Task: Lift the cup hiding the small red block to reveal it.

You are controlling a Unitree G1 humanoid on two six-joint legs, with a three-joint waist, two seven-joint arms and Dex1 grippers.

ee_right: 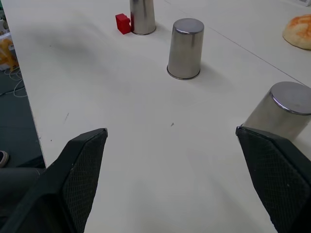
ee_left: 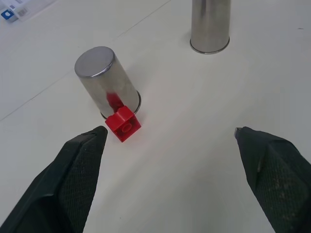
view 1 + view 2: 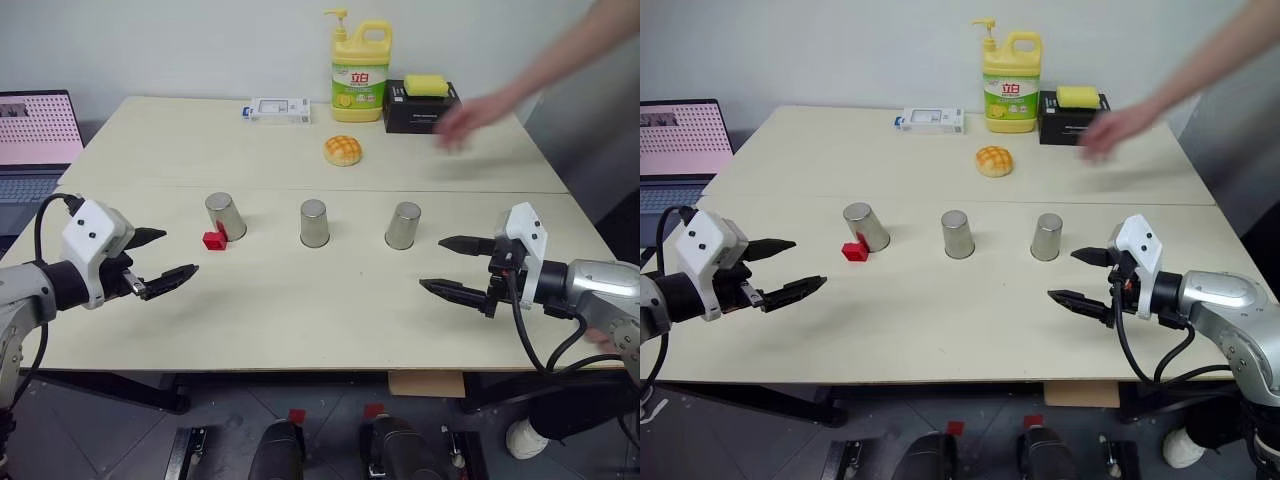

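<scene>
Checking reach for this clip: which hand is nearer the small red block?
Left. The left hand sits open just short of the small red block; the right hand, also open, is across the table past all three cups.

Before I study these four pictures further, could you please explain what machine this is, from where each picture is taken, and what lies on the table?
It is a humanoid robot with two arms. Two pictures come from its head, looking down; two from cameras on its wrists. On the pale table stand three upside-down shiny steel cups: left, middle, right. A small red block lies uncovered beside the left cup. Behind them are a round orange-yellow bun and a yellow soap bottle. A person's hand reaches over. The left gripper and right gripper hold nothing, fingers open.
</scene>
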